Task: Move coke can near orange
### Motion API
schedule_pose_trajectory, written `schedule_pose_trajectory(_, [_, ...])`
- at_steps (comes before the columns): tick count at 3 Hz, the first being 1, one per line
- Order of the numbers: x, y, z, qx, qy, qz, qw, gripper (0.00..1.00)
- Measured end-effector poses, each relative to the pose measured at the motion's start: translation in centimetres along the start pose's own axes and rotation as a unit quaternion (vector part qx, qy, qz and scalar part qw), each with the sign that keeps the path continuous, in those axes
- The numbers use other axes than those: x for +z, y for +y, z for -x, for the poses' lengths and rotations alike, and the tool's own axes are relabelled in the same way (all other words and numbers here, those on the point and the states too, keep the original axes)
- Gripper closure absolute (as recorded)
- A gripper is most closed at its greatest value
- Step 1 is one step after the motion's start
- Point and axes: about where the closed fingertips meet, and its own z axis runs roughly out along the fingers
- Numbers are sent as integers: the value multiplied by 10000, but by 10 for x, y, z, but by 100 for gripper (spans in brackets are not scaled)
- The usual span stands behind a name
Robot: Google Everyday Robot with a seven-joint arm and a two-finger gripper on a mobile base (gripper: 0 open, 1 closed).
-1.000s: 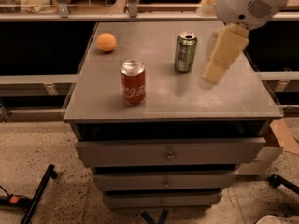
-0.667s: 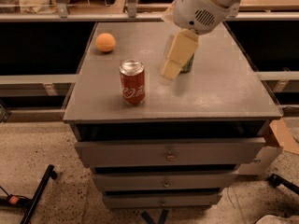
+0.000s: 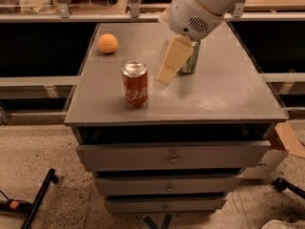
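Camera view: arm (image 3: 205, 6) is cut off at the top edge, so only the white wrist housing + gripper (image 3: 167, 74) show. Gripper hangs tilted over mid counter (image 3: 224, 94), tips pointing down-left, just right of the coke can (image 3: 135, 84) and apart from it. Jaws read as one cream block from this side; whether they're apart or together doesn't show.

Green can (image 3: 191, 63) sits behind the gripper. Its top + left side are hidden by wrist and gripper, only a strip of the body is visible. Can't say if the gripper touches it.

Coke can: upright, front-left of counter, fully in view, silver top, white script facing cam. Orange (image 3: 108, 43): back-left of counter near the left edge, well apart from the coke can.

Count:
- 2 cans (1 red, 1 green)
- 1 orange
- 1 gripper
- 3 drawer fronts (image 3: 171, 155) under the counter, lowest one hard to make out in shadow

Floor: black stand leg (image 3: 38, 197) lower left, cut off by the frame. Cardboard (image 3: 288, 140) at right, partly behind the drawer unit.
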Motion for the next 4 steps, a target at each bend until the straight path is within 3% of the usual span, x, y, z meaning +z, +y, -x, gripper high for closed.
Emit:
schedule_pose_trajectory(2, [31, -11, 12, -120, -391, -168, 9990, 0])
schedule_pose_trajectory(4, [67, -18, 9, 13, -755, -7, 9971, 0])
